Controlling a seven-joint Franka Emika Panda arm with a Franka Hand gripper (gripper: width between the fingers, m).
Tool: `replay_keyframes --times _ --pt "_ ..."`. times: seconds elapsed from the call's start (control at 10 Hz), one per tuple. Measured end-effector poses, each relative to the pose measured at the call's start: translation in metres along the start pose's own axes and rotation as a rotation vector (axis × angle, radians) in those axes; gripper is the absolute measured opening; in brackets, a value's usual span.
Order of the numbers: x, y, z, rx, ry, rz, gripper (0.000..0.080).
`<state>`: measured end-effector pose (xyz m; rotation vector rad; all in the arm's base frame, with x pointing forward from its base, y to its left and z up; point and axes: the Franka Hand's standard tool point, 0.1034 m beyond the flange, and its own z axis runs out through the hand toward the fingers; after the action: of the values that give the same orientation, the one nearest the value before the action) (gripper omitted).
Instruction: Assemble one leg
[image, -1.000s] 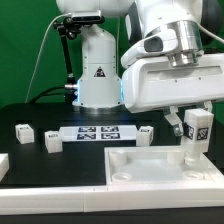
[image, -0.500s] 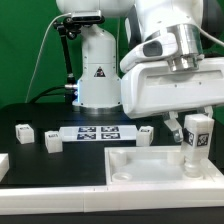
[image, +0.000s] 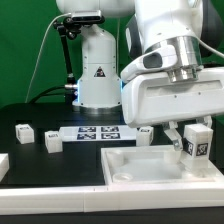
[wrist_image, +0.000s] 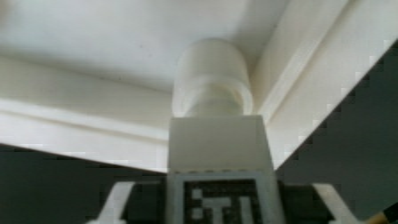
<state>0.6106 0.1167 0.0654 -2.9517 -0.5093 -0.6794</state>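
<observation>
Leg is clamped in the gripper, jaws closed on its sides. It hangs tilted over the corner of the white base on the exterior view's right. Its lower end is at that corner's pocket; touching or just above, cannot tell.

Step judged: seat the leg in that pocket. To do it well, square the leg upright over the pocket first, then lower slowly and press straight down. No release until it sits flush, since the tilt could jam the tip on the pocket wall.

In the wrist view the leg points into the base recess, with its rounded tip close to a wall.

Leg look: small white cuboid with black-and-white square tags on at least two faces and a rounded peg end.

Behind the base are several loose white blocks and the marker board.
</observation>
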Motion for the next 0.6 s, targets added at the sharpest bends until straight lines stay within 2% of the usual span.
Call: replay_keyframes --times 0.6 --pt "-0.0016 0.0013 0.0037 -0.013 0.032 0.002 0.0289"
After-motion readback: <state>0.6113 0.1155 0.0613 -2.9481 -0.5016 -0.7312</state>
